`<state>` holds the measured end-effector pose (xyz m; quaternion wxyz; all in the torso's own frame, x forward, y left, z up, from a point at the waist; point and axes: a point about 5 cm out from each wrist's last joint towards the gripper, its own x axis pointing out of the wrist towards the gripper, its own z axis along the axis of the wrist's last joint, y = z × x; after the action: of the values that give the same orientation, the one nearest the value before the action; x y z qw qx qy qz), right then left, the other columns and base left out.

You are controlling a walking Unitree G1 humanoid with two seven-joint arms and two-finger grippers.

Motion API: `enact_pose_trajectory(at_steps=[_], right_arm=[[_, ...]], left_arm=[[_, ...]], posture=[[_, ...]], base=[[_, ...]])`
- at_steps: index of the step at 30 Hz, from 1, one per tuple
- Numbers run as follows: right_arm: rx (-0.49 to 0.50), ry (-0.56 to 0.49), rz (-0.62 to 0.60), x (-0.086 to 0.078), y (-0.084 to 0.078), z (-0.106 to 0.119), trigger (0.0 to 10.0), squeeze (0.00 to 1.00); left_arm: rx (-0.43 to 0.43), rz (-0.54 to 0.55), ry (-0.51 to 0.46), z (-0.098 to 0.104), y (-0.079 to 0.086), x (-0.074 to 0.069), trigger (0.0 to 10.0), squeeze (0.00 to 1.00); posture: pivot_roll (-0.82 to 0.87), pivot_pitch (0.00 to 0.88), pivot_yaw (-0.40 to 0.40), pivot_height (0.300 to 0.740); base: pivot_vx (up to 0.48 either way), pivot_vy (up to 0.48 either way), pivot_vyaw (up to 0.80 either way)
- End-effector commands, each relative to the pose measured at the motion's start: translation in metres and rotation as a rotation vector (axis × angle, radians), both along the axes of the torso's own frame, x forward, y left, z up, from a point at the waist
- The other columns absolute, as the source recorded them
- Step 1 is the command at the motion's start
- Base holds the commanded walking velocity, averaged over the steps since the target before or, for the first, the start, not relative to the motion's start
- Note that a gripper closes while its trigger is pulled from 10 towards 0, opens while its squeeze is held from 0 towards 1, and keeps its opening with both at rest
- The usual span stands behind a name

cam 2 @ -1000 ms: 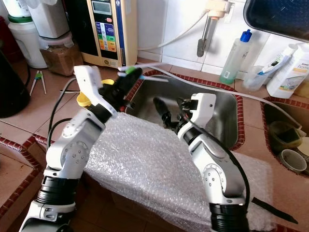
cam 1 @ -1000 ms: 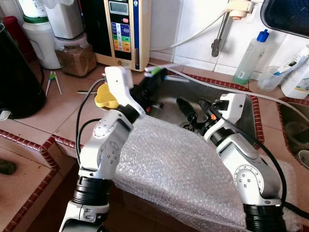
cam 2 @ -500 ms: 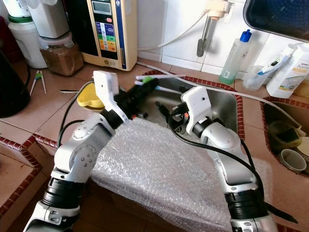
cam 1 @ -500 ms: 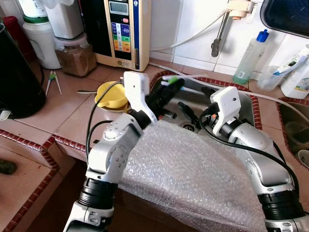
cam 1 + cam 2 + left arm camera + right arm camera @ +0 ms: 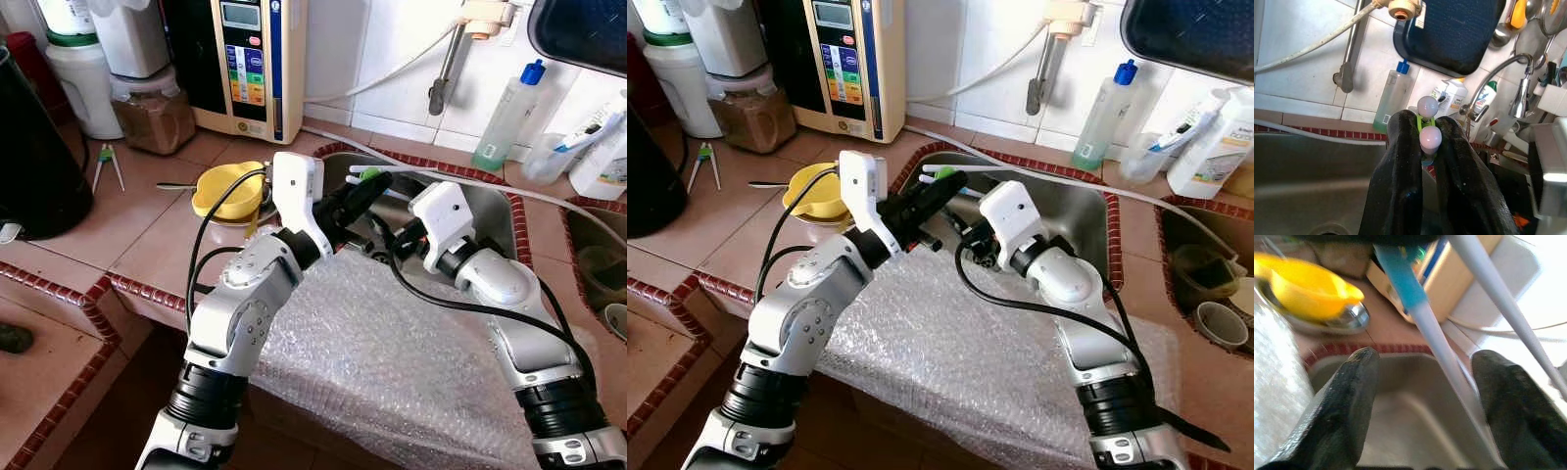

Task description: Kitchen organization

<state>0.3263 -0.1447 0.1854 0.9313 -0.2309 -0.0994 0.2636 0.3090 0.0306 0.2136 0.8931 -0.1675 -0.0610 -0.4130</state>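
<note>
The counter [image 5: 147,230] was terracotta tile edged in dark red, with a stainless steel sink [image 5: 490,220] sunk into it below a white-tiled wall. A crumpled sheet of clear bubble wrap [image 5: 392,362] lay draped over the counter's front edge, beneath both arms. Beside the sink sat a yellow plastic bowl [image 5: 227,188] nested in a steel one, and a beige water-filter unit with coloured buttons [image 5: 250,64] stood against the wall.

The left gripper [image 5: 364,188] hung over the sink's near rim, its black fingers [image 5: 1400,161] clamped on a pair of pale plastic utensils with green and blue bands and round white ends [image 5: 1426,131]. The right gripper [image 5: 1425,396] sat just beside it with its fingers spread wide, the utensils' pale handles [image 5: 1449,357] passing between them untouched. What kind of utensils they were could not be made out.
</note>
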Motion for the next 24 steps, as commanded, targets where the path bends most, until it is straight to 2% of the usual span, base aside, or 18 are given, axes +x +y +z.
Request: enact_pose_trajectory(at_steps=[1,7,11,20,24], right_arm=[[-0.041,-0.05,-0.033,0.005,-0.005,0.007,0.0,0.0],[-0.079,-0.055,-0.046,0.006,-0.009,0.005,0.0,0.0],[-0.139,-0.071,-0.045,0.005,-0.012,0.002,0.0,0.0],[-0.132,-0.072,-0.054,0.005,-0.017,0.002,0.0,0.0],[-0.122,-0.066,-0.053,0.005,-0.018,0.001,0.0,0.0]], left_arm=[[0.018,-0.007,-0.023,0.001,-0.001,-0.002,0.0,0.0],[0.031,-0.005,-0.033,0.001,-0.002,-0.002,0.0,0.0],[0.047,0.02,-0.038,-0.001,0.001,0.0,0.0,0.0],[0.066,0.045,-0.047,-0.002,0.006,0.003,0.0,0.0],[0.042,0.044,-0.038,-0.001,0.005,0.003,0.0,0.0]], posture=[[-0.06,0.031,-0.034,0.74],[-0.06,0.031,-0.035,0.74],[-0.06,0.032,-0.036,0.74],[-0.06,0.033,-0.038,0.74],[-0.06,0.034,-0.039,0.74]], base=[[0.0,0.0,0.0],[0.0,0.0,0.0],[0.0,0.0,0.0],[0.0,0.0,0.0],[0.0,0.0,0.0]])
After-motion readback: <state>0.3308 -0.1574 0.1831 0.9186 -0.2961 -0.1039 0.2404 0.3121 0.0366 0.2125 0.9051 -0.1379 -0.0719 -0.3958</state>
